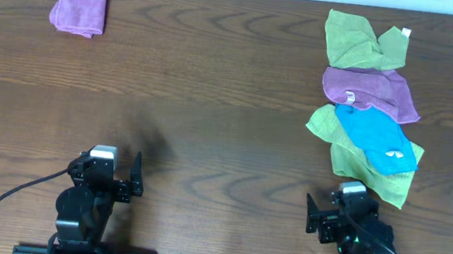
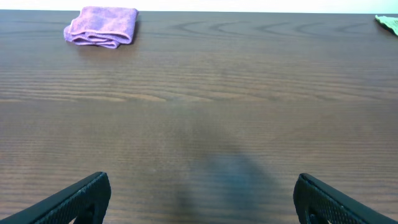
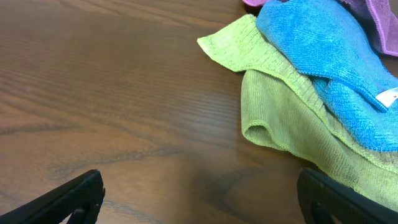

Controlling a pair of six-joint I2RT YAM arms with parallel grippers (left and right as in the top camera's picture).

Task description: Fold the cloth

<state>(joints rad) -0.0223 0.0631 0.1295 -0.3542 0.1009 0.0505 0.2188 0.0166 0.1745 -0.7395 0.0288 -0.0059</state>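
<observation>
You've got a dark wood-grain table (image 1: 212, 101) with a pale strip past its far edge. Your left gripper (image 2: 202, 198) and right gripper (image 3: 202, 198) are both spread wide, holding nothing. Far left sits a folded purple cloth (image 1: 80, 9). The unfolded pile is on the right, with the blue cloth (image 1: 375, 140) covering part of the lime green cloth (image 3: 292, 124). The right wrist view crops both.
</observation>
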